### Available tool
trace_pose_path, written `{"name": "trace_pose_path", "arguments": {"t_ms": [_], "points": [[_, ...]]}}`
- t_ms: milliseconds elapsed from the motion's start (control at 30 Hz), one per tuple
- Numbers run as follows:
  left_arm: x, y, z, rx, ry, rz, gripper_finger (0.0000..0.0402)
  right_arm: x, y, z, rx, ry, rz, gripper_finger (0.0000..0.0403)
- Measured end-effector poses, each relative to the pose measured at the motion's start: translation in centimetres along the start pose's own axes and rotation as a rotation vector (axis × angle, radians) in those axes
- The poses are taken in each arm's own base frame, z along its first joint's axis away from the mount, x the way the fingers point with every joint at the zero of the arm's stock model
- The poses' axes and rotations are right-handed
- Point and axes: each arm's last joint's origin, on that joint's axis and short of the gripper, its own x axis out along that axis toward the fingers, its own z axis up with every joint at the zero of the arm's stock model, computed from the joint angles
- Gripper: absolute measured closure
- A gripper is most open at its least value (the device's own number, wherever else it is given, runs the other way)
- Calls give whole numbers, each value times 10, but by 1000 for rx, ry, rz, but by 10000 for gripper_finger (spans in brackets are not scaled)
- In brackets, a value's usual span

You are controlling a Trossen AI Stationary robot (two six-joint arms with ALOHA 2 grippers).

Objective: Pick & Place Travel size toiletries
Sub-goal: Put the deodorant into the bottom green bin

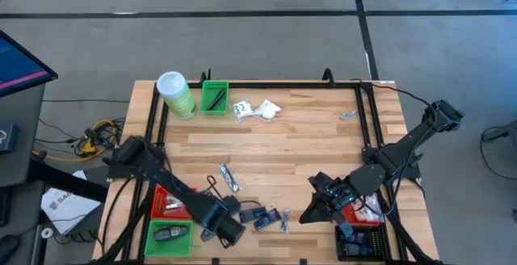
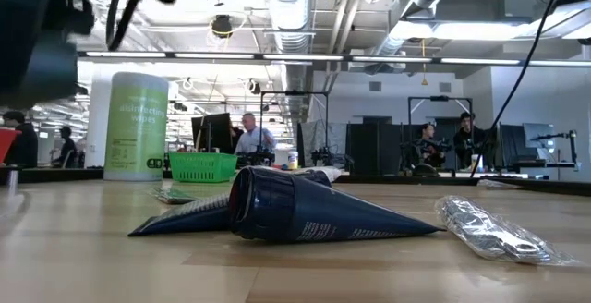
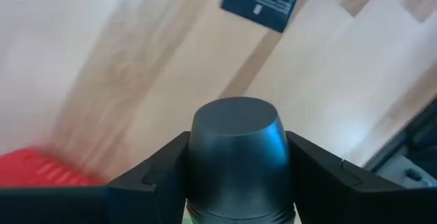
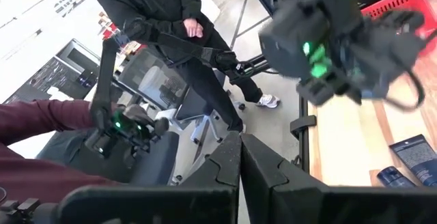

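Your left gripper (image 3: 235, 176) is clamped on a dark oval piece (image 3: 235, 142), its fingers pressed to both sides of it, near the table's front edge beside the red bin (image 1: 172, 203) and green bin (image 1: 170, 234). I judge the step in hand is carrying that piece to a bin. Keep the squeeze steady; the piece looks smooth and rounded, so it could slip out if you tilt the wrist. Lift clear of the bin walls before you swing across, and only open once the piece hangs over the bin's inside, low enough that it will not bounce out.

Your right gripper (image 4: 240, 157) waits with its fingers pressed together, holding nothing, over the front right of the table next to its own bins.

Still to fetch: dark blue packets (image 1: 264, 216) and a silvery packet (image 1: 285, 219) just beside the left gripper, another silvery packet (image 1: 229, 176) mid-table, white sachets (image 1: 257, 109) at the back near the small green bin (image 1: 215, 98) and canister (image 1: 175, 94), and one more packet (image 1: 348, 115) at back right.
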Motion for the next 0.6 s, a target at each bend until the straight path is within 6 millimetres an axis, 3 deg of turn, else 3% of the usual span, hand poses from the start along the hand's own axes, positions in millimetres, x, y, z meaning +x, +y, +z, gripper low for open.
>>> {"name": "trace_pose_path", "arguments": {"t_ms": [333,600], "points": [[-65,29,-27,-29,-11,6,210,0,-1,2,-6,-7,-3,403],[-80,30,-73,-21,3,20,210,1,-3,9,0,-51,2,403]]}}
